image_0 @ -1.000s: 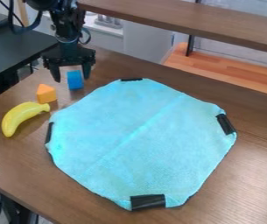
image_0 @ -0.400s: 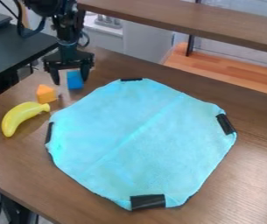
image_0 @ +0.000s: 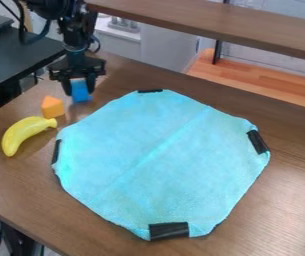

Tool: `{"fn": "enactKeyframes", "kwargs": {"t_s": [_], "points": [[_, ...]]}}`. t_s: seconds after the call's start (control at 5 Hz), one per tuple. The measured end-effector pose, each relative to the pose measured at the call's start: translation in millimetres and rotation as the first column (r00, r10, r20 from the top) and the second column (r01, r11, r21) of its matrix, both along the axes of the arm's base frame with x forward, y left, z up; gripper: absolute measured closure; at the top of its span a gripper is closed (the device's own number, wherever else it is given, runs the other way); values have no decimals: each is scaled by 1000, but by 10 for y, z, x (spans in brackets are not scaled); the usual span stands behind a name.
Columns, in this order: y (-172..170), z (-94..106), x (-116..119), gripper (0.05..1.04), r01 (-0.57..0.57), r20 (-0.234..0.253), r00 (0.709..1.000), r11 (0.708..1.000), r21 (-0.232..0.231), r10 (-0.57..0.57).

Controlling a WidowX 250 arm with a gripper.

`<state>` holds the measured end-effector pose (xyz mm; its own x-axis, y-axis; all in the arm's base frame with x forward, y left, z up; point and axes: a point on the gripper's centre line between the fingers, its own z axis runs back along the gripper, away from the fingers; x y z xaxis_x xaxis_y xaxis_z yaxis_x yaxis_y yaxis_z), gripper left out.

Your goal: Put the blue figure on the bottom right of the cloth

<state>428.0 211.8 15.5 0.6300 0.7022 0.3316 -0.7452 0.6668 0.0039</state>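
On the wooden table (image_0: 281, 200), I see the turquoise cloth (image_0: 161, 160) spread to the lower right of my gripper (image_0: 80, 92), its fingers partway together, against both sides of the block. The yellow banana (image_0: 22, 134) lies lower left of it. Between its fingers the blue block (image_0: 80, 92) stands upright, long axis pointing up towards the palm; the orange block (image_0: 52, 107) sits just lower left.

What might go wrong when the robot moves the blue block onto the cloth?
The blue block might slip out of the gripper, because the bottom right of the cloth is far across it. The gripper could also bump the orange block if it swings that way. And if the blue block lands on the black tape, it might tip.
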Motion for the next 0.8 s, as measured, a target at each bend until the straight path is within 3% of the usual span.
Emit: {"fn": "enactKeyframes", "kwargs": {"t_s": [0.2,0.4,0.8], "points": [[-86,-24,-59,503,20,6,1000,1000,-17,-20],[-311,73,-155,503,70,23,997,997,-29,-69],[-847,560,-380,503,186,134,974,982,-24,-181]]}}
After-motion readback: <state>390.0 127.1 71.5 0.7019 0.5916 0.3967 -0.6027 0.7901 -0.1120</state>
